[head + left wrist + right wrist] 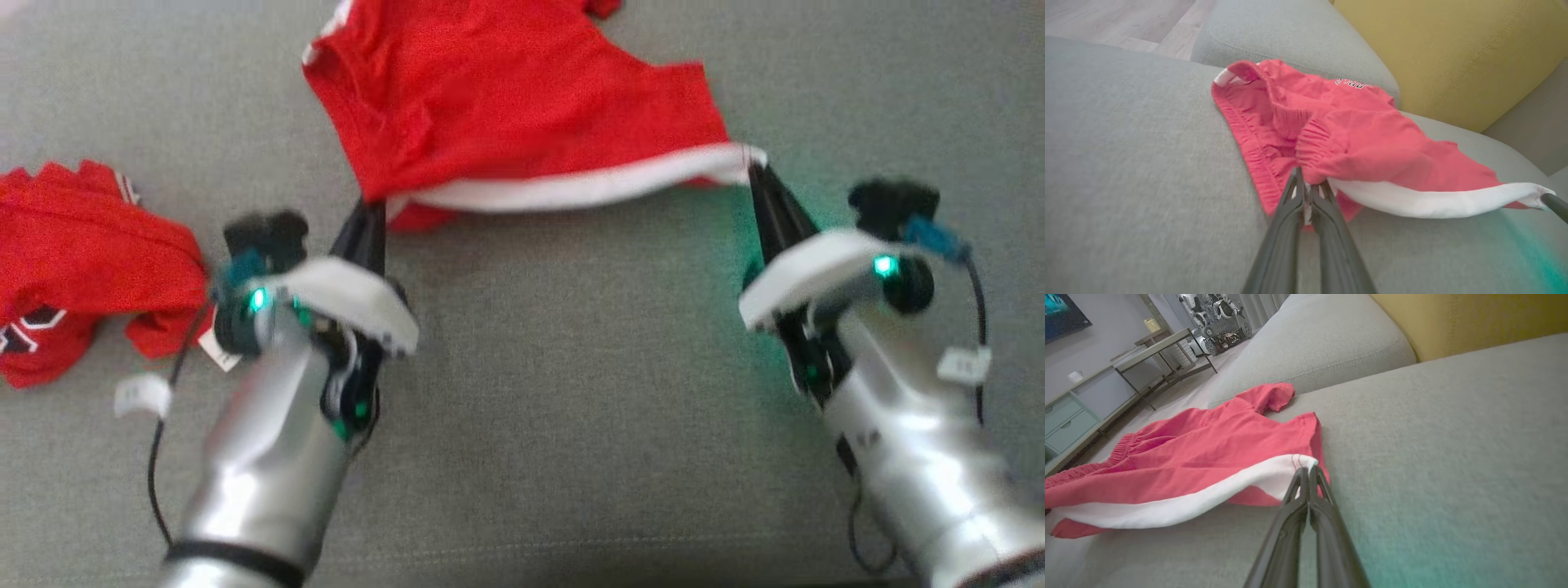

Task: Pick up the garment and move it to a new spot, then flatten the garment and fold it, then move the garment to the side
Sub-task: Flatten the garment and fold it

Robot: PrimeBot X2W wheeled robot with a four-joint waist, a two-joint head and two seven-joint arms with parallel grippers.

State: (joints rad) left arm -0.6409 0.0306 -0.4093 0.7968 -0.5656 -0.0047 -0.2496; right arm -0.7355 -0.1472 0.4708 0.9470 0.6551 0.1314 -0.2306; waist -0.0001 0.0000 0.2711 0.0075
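Another piece (73,253), a red T-shirt with a black print and striped trim, lies crumpled at the left on the grey sofa seat (571,367), just left of my left wrist. Both grippers hold the garment, red shorts (506,106) with an elastic waistband and a white hem band. My left gripper (371,204) is shut on the shorts' near left corner (1314,171). My right gripper (755,171) is shut on the white hem's right end (1290,469). The white hem (1433,202) hangs stretched between the two grippers, slightly above the seat.
A yellow back cushion (1453,53) and a grey armrest cushion (1290,32) border the seat beyond the shorts. Past the sofa stand a metal-framed table (1159,347) and a low cabinet (1069,416) on the floor. Bare seat lies in front of the grippers.
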